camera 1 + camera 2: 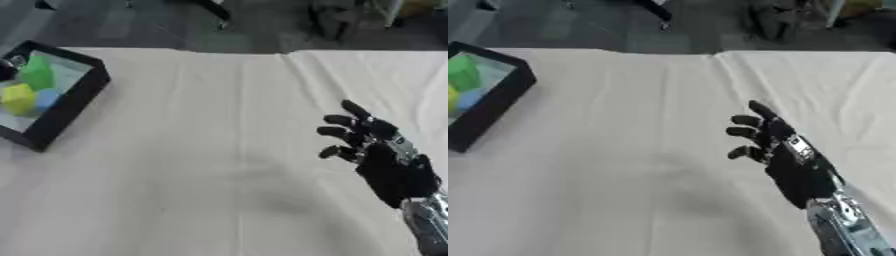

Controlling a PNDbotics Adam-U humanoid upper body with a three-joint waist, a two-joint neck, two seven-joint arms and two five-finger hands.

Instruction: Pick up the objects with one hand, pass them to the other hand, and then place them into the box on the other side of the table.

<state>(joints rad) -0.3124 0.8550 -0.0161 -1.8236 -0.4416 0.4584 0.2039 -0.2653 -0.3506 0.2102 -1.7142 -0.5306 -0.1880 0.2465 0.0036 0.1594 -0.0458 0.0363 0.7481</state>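
Left eye view gives us the black right hand (385, 160) at about four o'clock in the picture, coming up from the lower right corner on a black forearm with a silver, shiny section (429, 222) nearest the edge. Fingers (339, 120) are spread and only lightly bent, pointing toward ten o'clock, and nothing sits between them: this hand is released, holding nothing at all. It hangs over the cream cloth-covered counter (210, 150); it doesn't touch the cloth. A faint soft shadow (280, 205) lies on the cloth at about seven o'clock from the hand.

Over at nine to ten o'clock, well apart from the hand, sits the black-walled square box (74, 105) with a pale inside, turned askew and cut off by the left edge. Inside it: a green block (37, 72) toward the far side, a yellow block (17, 97) just below it, and a light blue block (46, 98) beside the yellow one, all bunched close together. A small dark bit shows at the box's far left rim, too little to name.

Long creases in the cloth run from twelve toward six o'clock. Beyond the counter's far edge, dark grey floor (131, 25) at twelve o'clock.
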